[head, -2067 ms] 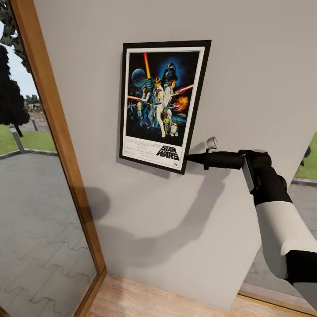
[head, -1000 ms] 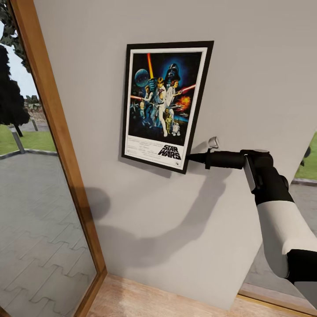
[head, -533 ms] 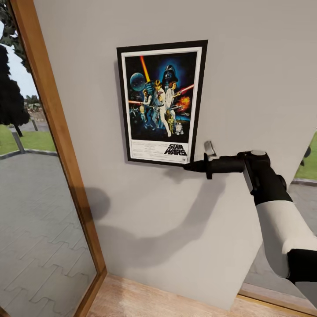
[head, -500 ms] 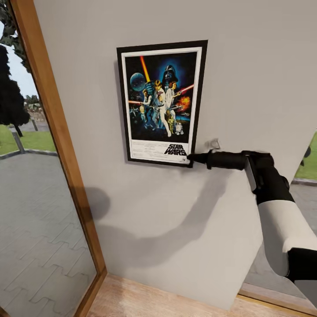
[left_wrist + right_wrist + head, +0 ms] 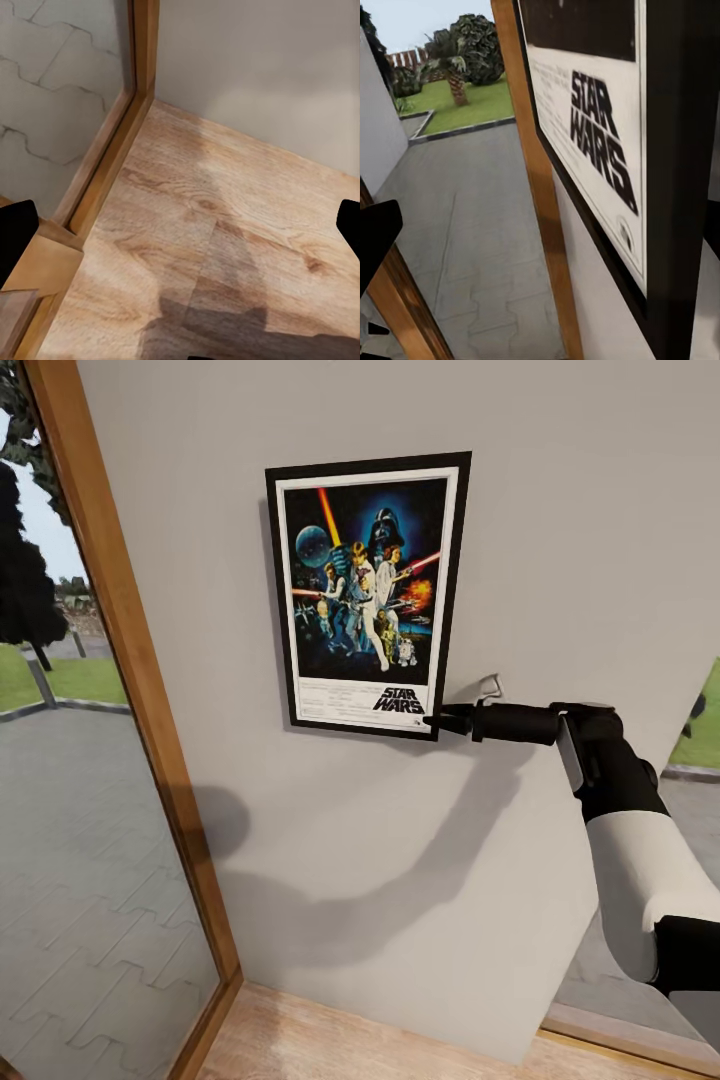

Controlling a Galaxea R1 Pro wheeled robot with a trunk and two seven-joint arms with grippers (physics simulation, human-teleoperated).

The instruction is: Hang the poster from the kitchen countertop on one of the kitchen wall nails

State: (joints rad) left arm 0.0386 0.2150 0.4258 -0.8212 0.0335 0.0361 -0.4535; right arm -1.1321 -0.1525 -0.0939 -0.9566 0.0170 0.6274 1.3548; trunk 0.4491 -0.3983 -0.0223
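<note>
The poster hangs upright and flat against the pale grey wall, with its black frame, white border and "STAR WARS" logo at the bottom. My right gripper is at the poster's lower right corner. In the right wrist view the poster fills the near field and my right gripper is open, its jaws spread wide with the frame edge between them. My left gripper hangs open over the wooden floor. The wall nail is hidden behind the poster. The kitchen countertop is out of view.
A tall window with a wooden frame stands left of the poster, with paving and grass outside. A second glazed opening lies to the right, behind my right arm. The wooden floor runs along the foot of the wall.
The poster has swung from a tilt to hanging straight on the wall. My right gripper dipped below the corner, then came back level with it.
</note>
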